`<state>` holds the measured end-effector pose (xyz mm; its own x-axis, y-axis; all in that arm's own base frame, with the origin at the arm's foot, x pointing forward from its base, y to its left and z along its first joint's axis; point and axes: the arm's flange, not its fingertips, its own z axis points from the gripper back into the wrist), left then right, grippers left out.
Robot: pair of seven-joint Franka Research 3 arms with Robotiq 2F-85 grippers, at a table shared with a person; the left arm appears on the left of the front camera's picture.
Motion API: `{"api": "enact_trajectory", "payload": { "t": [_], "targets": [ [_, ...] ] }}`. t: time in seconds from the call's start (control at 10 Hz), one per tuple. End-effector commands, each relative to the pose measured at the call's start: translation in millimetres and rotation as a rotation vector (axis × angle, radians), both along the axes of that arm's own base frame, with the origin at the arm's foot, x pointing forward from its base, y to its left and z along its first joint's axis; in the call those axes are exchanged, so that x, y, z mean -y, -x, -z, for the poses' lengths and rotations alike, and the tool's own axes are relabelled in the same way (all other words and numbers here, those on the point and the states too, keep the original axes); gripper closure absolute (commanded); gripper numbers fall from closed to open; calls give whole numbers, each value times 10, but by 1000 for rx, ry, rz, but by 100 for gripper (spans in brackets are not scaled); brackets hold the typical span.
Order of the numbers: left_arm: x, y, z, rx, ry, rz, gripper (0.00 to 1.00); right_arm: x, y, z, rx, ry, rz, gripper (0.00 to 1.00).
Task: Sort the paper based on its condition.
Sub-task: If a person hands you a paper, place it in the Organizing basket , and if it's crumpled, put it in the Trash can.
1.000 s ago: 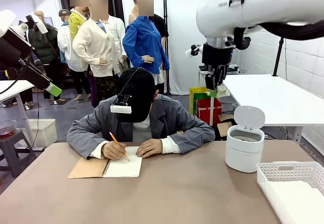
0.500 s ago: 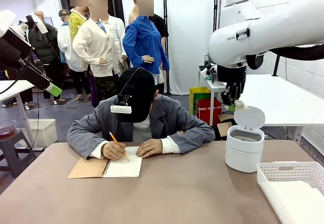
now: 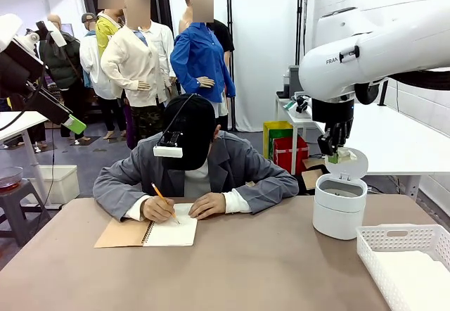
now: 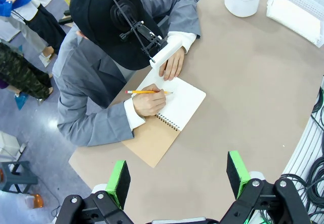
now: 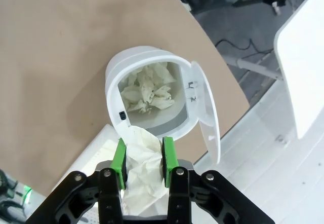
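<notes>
Paper (image 5: 139, 168), a crumpled wad, is pinched between the right gripper's (image 5: 143, 158) green pads at the bottom centre of the right wrist view, just above the near rim of the open white bin (image 5: 152, 100), which already holds another wad (image 5: 147, 92). The left gripper (image 4: 177, 176) hangs with its pads spread wide over bare table (image 4: 253, 87) near the notebook (image 4: 169, 115). Farther off, the basket (image 3: 408, 258) sits at the lower right table edge in the front view.

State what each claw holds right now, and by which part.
The right claw pinches a crumpled paper wad across its upper part, above the open white bin. The left claw is open, holding nothing.
</notes>
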<state>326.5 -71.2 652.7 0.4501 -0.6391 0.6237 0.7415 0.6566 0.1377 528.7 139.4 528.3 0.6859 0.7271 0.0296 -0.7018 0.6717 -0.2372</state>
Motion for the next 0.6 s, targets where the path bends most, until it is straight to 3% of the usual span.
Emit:
{"api": "enact_trajectory", "payload": {
  "t": [0.0, 0.5],
  "targets": [
    [-8, 2, 0, 0, 5, -1, 0, -20, -47, -16, -9, 1, 1, 67],
    [-8, 2, 0, 0, 5, -1, 0, -7, -13, -7, -2, 0, -1, 67]
  ]
}}
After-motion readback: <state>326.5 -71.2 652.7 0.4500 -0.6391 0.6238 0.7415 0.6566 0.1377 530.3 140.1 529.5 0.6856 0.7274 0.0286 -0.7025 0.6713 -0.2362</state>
